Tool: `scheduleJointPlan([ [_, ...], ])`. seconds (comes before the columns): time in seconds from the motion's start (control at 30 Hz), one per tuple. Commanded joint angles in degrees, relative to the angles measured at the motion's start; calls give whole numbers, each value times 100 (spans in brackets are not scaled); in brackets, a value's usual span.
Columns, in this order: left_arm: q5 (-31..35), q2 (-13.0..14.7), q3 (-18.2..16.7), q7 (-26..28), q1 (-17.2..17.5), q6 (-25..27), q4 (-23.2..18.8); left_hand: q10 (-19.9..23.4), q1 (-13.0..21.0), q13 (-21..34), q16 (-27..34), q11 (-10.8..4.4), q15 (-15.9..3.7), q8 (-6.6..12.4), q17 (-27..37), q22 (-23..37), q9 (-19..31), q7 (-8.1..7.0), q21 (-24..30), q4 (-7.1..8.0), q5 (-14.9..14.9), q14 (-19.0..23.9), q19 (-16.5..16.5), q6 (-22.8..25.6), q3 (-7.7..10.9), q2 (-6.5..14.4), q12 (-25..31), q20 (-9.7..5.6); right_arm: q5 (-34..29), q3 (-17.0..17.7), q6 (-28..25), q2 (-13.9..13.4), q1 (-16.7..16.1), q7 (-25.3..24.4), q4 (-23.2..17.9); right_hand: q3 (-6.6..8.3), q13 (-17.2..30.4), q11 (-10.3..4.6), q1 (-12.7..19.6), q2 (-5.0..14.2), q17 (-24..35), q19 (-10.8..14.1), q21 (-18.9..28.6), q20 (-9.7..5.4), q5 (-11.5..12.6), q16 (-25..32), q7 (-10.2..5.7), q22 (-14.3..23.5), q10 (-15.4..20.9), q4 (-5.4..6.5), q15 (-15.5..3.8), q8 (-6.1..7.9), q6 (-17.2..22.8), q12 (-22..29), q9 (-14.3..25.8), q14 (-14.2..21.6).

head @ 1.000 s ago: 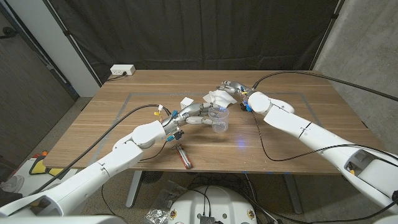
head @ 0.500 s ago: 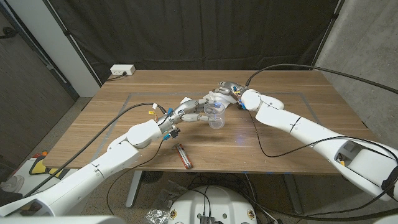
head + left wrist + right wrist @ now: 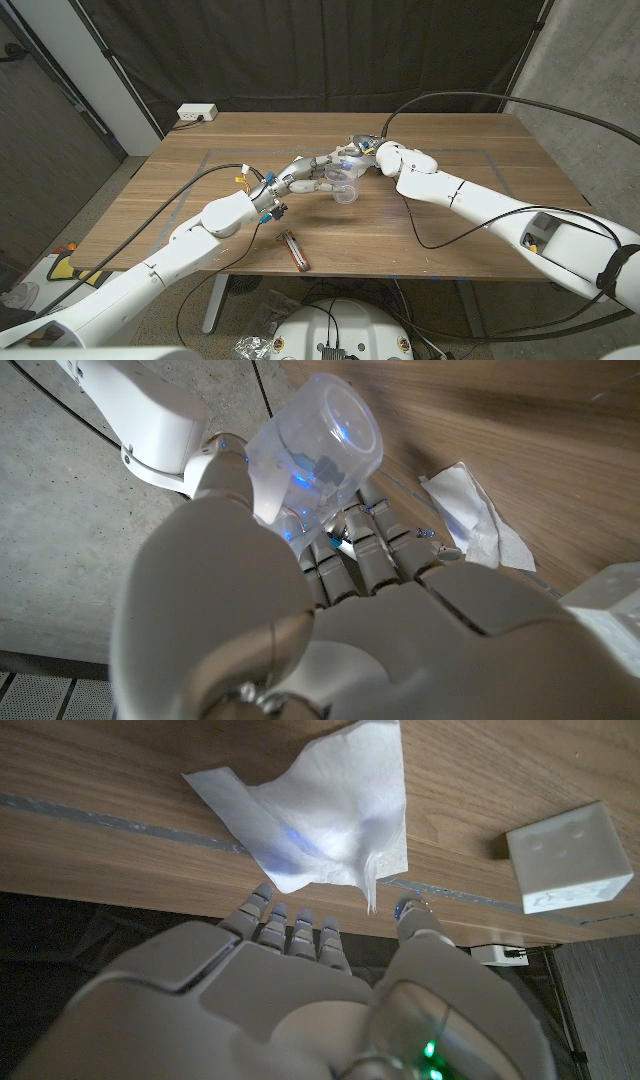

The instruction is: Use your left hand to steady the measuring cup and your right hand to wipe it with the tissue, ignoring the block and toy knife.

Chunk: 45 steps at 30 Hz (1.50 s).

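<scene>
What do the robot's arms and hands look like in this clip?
Both arms are glossy white rounded shells with black cables looping off them. The left hand and right hand are grey, metallic-looking and segmented, with small yellow and blue tags at the wrists. A green light glows near the right wrist.

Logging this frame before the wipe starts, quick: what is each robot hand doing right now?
Left robot hand: holding the measuring cup.
Right robot hand: open and empty, with the tissue just beyond its fingertips, on the table.
</scene>
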Motion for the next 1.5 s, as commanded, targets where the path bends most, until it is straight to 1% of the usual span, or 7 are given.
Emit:
scheduleJointPlan([
  [0.03, -55, -16, -16, -76, -53, -17, 103, -13, -17, 18, -24, -31, -867, 34, 30, 19, 36, 11, 44, 25, -1, 39, -32, 28, 28, 48, 6, 23, -676, -519, -379, 267, 332, 451, 411, 105, 29, 19, 220, -5, 8, 88, 30, -70, 45, 29, 34, 3, -79, -51, -22, 12, -76, -27, 18, -17],
  [0.47, -109, -80, 7, -157, -151, -49, 260, -10, -46, 30, -47, -32, -867, 46, 53, 19, 39, 16, 70, 43, -6, 42, -51, 26, 27, 69, 8, 24, -920, -742, -467, 469, 483, 672, 813, 283, 24, -77, 929, -67, 6, 384, 126, -186, 93, 108, 30, -4, 63, -121, -198, 84, -66, 75, 13, 362],
  [1.07, -158, -148, 31, -235, -253, -97, 413, -5, -83, 47, -72, -31, -868, 73, 86, 18, 43, 23, 116, 61, -9, 67, -62, 44, 23, 85, 10, 9, -1152, -914, -435, 575, 559, 782, 1084, 118, 47, -431, 2113, -282, 113, 1362, 644, -454, 168, 405, -222, 120, 1563, -26, -1046, 316, 883, 416, -7, 2202],
  [1.13, -164, -153, 36, -246, -266, -88, 421, -3, -86, 48, -76, -32, -869, 81, 90, 18, 43, 22, 121, 62, -9, 68, -64, 58, 23, 88, 11, 7, -1204, -921, -427, 546, 529, 707, 1059, 125, 56, -522, 2208, -256, 156, 1493, 738, -487, 192, 465, -263, 141, 1849, -14, -1145, 363, 1087, 491, -9, 2456],
  [1.17, -171, -157, 38, -253, -271, -87, 426, -3, -89, 49, -79, -32, -867, 79, 92, 18, 43, 30, 121, 64, -9, 66, -72, 49, 22, 89, 10, 11, -1216, -915, -419, 536, 517, 683, 1050, 130, 63, -492, 2311, -250, 196, 1633, 834, -552, 210, 557, -334, 161, 2088, -28, -1270, 403, 1255, 555, -10, 2745],
  [1.23, -160, -161, 44, -255, -279, -90, 431, 1, -93, 52, -84, -32, -868, 82, 96, 18, 44, 37, 129, 66, -9, 65, -72, 51, 24, 94, 12, 5, -1242, -899, -396, 514, 487, 617, 1030, 68, 80, -666, 2518, -208, 371, 1851, 1042, -606, 227, 867, -442, 231, 2574, -27, -1513, 506, 1667, 658, -12, 3365],
  [1.5, -163, -164, 57, -269, -295, -67, 428, -3, -104, 59, -101, -30, -870, 92, 110, 17, 44, 36, 148, 70, -9, 65, -86, 55, 26, 105, 10, -1, -1367, -585, -85, 302, 46, -419, 749, -420, 351, -997, 3538, -194, 1471, 2169, 1977, -770, 202, 2286, -751, 692, 4579, 7, -1593, 873, 3547, 1117, 24, 4827],
])
